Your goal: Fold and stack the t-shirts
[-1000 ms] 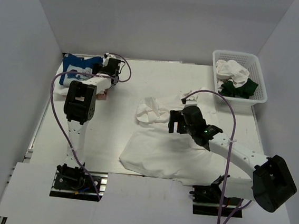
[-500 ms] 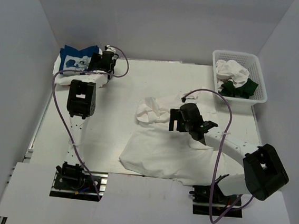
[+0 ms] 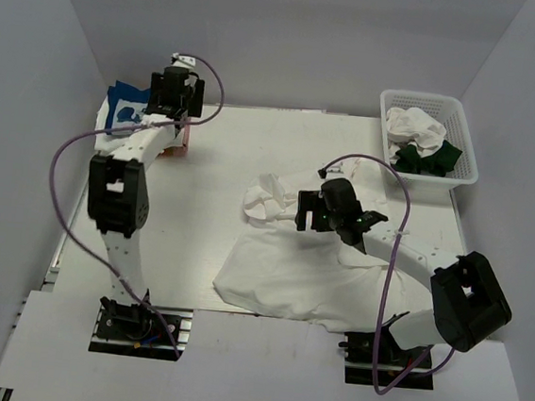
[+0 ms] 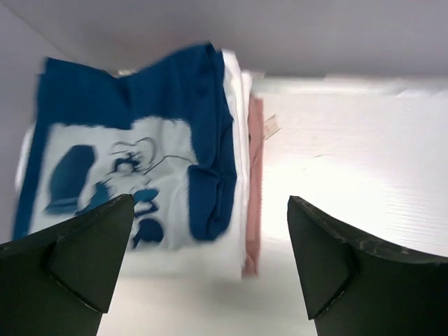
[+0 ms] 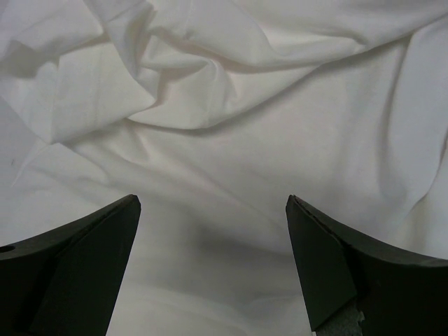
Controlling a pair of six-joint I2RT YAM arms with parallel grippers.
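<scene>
A large white t-shirt [image 3: 299, 265] lies crumpled across the middle of the table and fills the right wrist view [image 5: 224, 112]. My right gripper [image 3: 312, 212] is open and hovers just above its bunched upper part. A folded stack sits at the far left corner: a blue t-shirt with white cartoon print [image 4: 133, 175] on top, a white layer and an orange-pink one [image 4: 255, 182] below. The blue shirt also shows in the top view [image 3: 123, 104]. My left gripper [image 3: 171, 96] is open and empty, raised beside the stack.
A white basket [image 3: 469, 149] at the far right holds a white garment [image 3: 417, 128] and a dark green one [image 3: 428, 157]. White walls close in the left, back and right sides. Purple cables loop off both arms.
My left gripper has risen and drawn back from the stack toward the back wall. My right gripper has barely moved over the white shirt.
</scene>
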